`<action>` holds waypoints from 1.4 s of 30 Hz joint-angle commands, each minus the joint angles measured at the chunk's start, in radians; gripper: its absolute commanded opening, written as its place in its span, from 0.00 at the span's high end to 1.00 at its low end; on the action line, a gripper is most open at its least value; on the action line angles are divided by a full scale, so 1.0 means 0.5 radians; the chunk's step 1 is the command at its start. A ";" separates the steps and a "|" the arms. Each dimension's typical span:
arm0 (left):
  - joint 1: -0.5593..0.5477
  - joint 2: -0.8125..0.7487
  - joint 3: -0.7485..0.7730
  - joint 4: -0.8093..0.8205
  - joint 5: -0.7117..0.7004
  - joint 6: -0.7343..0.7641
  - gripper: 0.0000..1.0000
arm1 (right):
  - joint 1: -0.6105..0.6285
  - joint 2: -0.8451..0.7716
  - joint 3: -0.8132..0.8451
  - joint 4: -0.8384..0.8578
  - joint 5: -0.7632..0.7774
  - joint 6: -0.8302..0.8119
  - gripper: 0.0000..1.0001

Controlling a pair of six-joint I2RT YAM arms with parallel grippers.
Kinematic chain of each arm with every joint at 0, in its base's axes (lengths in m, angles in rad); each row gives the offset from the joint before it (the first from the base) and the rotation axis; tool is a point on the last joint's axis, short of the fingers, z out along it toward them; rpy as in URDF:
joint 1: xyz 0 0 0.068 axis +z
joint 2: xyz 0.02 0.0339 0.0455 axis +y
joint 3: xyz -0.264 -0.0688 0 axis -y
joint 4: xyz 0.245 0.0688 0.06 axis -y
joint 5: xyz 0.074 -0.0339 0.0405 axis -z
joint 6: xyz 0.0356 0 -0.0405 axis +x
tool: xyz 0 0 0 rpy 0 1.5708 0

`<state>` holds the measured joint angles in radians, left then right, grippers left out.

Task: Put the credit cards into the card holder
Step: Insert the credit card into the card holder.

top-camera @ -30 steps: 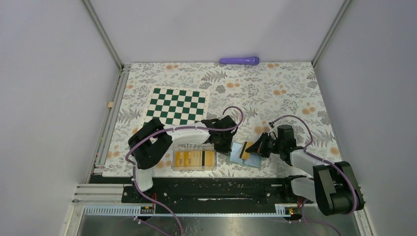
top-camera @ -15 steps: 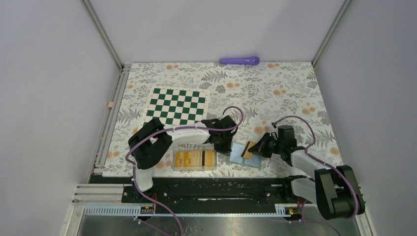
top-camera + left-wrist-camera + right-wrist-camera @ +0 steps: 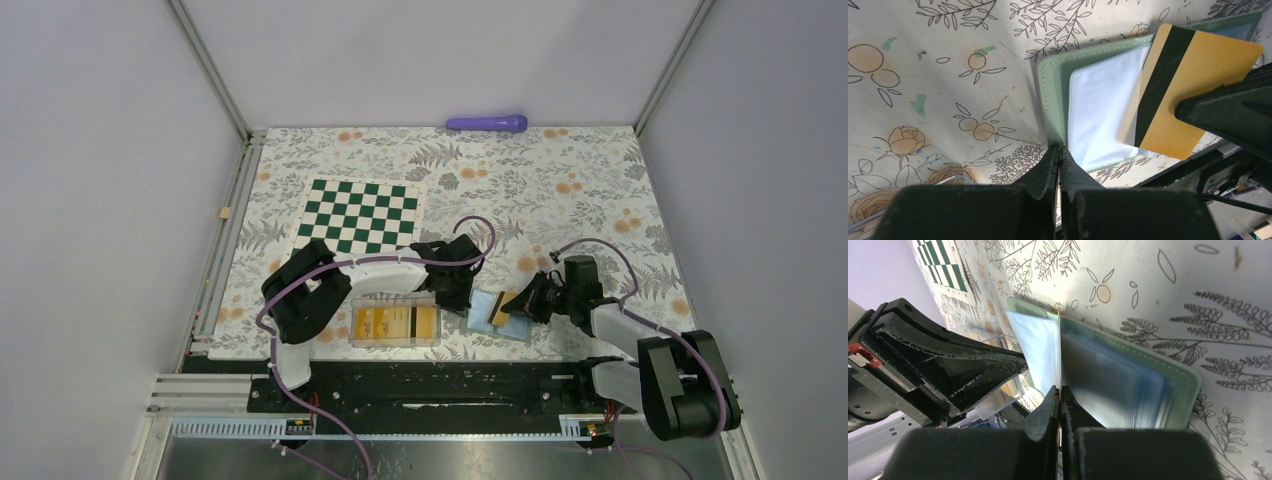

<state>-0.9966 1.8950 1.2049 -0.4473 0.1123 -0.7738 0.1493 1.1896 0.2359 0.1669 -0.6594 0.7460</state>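
1. The orange-yellow plastic credit card with a dark magnetic stripe (image 3: 1193,85) hangs tilted over the open holder. Its leading edge is low over the white inner sleeve (image 3: 1103,110), not yet inside any pocket.
2. The sage-green, near-square card holder (image 3: 1053,85) lies open on the floral table covering (image 3: 560,190), light-blue inside up, between the two arms.
3. The right gripper (image 3: 1060,399) has its jaws clamped on the card's trailing end. Its wrist view sees the card edge-on, standing over the line where the sleeve meets the clear pockets.
4. The left gripper (image 3: 1059,156) has its jaws together at the holder's left edge. Whether it pinches the sleeve or only presses there, I cannot tell.
5. More orange-yellow cards (image 3: 385,322) lie in the clear plastic box (image 3: 395,301) just left of the holder.
6. Judged step: inserting this card. The next move calls for lowering its leading edge into a pocket mouth and sliding it flat while the holder is kept from shifting.
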 commanded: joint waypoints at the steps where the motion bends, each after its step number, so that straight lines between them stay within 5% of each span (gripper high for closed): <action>1: -0.007 0.110 -0.007 -0.118 -0.028 0.050 1.00 | 0.003 -0.080 -0.027 -0.243 -0.023 -0.023 1.00; 26: -0.007 0.109 -0.018 -0.107 -0.008 0.071 1.00 | 0.165 0.434 0.234 -0.238 -0.066 -0.182 0.99; 29: -0.007 0.125 -0.002 -0.130 -0.011 0.078 1.00 | 0.164 0.471 0.326 -0.421 -0.025 -0.285 0.80; 42: -0.007 0.135 0.002 -0.131 0.000 0.087 1.00 | 0.318 0.366 0.542 -0.880 0.274 -0.461 0.54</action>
<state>-0.9947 1.9015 1.2137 -0.4545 0.1219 -0.7555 0.2745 1.3716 0.4747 -0.1490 -0.6373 0.5735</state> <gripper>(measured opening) 0.009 0.438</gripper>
